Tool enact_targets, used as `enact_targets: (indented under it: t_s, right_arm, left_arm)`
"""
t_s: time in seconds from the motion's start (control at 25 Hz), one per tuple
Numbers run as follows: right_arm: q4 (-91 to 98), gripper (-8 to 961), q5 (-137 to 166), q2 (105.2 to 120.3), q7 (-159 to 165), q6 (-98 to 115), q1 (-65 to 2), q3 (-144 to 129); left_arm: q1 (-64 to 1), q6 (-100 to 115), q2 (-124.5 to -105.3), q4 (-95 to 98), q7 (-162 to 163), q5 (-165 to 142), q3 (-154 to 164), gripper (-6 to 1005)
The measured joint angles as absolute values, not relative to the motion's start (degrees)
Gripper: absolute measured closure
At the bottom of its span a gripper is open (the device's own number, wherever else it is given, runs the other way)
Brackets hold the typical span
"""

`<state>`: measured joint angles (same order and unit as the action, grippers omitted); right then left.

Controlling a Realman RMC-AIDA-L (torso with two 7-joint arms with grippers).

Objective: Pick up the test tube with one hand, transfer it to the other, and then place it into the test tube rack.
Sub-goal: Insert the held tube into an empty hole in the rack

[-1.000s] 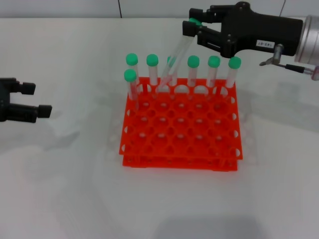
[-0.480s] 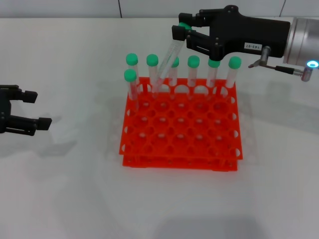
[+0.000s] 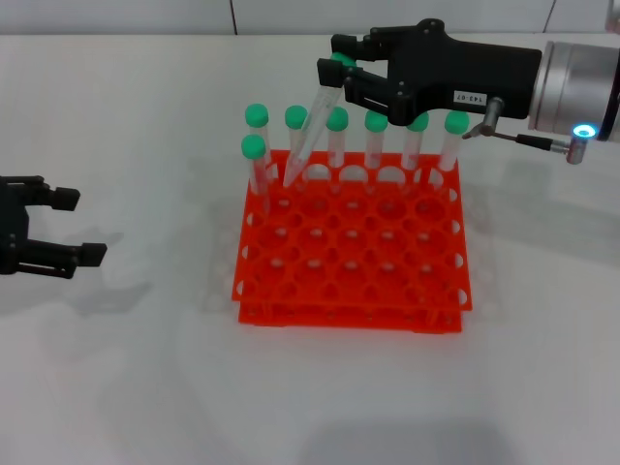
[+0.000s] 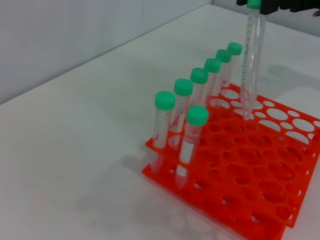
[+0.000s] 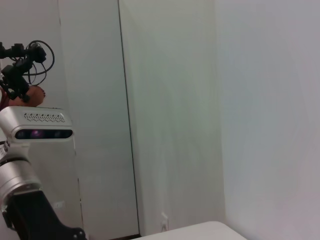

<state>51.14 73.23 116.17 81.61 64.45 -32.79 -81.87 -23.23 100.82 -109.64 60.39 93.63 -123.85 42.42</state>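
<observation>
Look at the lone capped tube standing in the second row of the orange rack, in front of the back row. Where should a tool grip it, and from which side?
Grip the second-row tube just under its green cap, coming straight down from above. It stands upright in the rack, so only its upper part is exposed, and the back-row tubes crowd it from behind. The right tool holds another tube nearby; the left tool sits off to the side.

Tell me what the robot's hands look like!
The right gripper is black and blocky, with a small white label, on a silver wrist with a glowing blue ring and a thin metal rod. The left gripper, off to the side, is black too.
</observation>
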Motion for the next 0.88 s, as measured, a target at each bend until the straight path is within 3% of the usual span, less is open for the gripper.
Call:
enact_targets:
  t_s: [0.88]
  right_arm:
    - [49.30, 673, 65.62, 116.19, 73.02, 52.84, -34.11, -91.39]
  left_arm:
    - [-23.26, 100.63, -111.84, 59.97, 91.80, -125.25, 42.61, 124]
